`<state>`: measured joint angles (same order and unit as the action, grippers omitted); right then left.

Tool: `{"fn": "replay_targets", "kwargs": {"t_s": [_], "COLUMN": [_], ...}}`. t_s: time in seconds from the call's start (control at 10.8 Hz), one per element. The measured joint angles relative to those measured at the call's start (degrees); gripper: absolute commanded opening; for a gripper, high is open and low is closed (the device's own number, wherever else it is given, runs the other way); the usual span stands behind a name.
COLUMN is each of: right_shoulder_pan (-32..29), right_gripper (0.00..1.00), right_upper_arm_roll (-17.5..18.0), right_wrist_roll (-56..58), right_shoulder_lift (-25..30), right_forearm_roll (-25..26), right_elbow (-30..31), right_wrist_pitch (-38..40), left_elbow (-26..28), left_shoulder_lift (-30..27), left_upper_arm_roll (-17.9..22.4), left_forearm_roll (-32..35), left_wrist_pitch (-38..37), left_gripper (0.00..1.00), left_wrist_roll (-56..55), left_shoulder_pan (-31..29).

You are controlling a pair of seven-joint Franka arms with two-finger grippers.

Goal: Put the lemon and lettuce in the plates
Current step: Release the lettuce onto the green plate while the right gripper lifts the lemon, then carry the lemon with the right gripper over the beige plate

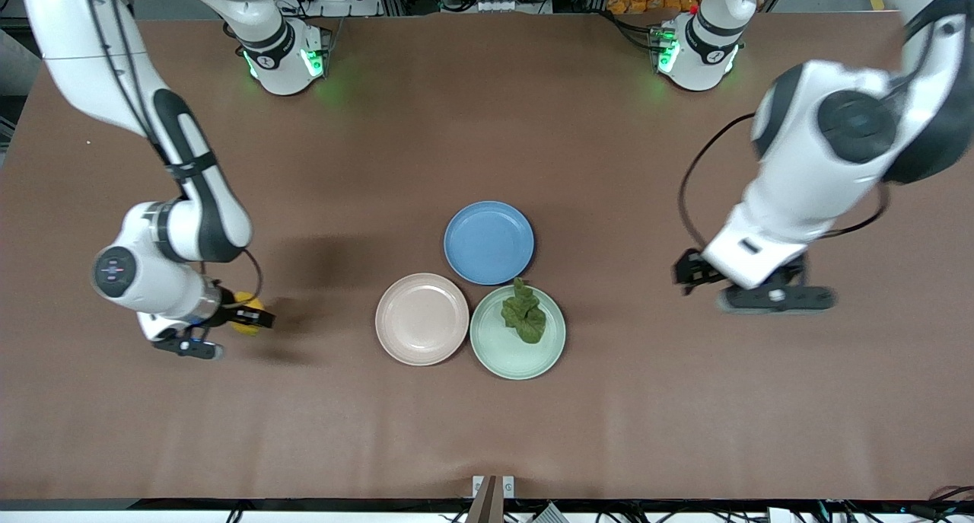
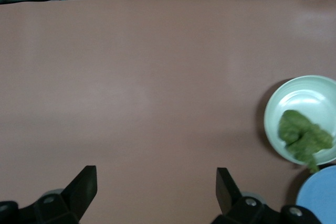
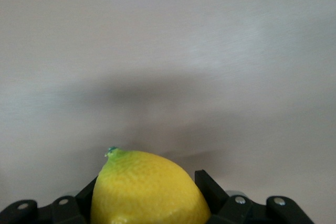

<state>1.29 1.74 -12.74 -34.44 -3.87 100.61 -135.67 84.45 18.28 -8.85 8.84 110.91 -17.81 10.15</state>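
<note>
Currently right gripper (image 1: 242,315) is clamped on the lemon (image 1: 245,314) toward the right arm's table end, pinkish plate (image 1: 421,319) toward centre; left gripper (image 1: 749,283) hangs empty, jaws wide.

The lemon (image 3: 149,190) gripped in the right claw (image 3: 152,203) has glossy, finely pitted skin, its fingers (image 3: 210,190) matt black plastic, over a smooth matt brown tabletop (image 1: 487,432); the wrinkly lettuce (image 1: 524,314) lies on a smooth, satiny mint plate (image 1: 517,352).
</note>
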Motion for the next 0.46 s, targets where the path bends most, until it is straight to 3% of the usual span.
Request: {"fn": "replay_targets", "kwargs": {"t_s": [0.46], "right_shoulder_pan": [7.35], "right_gripper": [0.52], "right_upper_arm_roll": [0.03], "right_wrist_roll": [-15.34], "right_shoulder_lift": [-0.01], "right_forearm_roll": [-0.09], "right_elbow": [-1.89], "right_wrist_pitch": [0.02], "left_elbow": [0.15], "left_shoulder_lift": [-6.45], "left_upper_arm_roll": [-0.03], "left_forearm_roll": [-0.52], "left_wrist_pitch": [-11.57], "left_gripper": [1.00], "left_wrist_roll": [8.92], "left_shoulder_pan": [-8.45]}}
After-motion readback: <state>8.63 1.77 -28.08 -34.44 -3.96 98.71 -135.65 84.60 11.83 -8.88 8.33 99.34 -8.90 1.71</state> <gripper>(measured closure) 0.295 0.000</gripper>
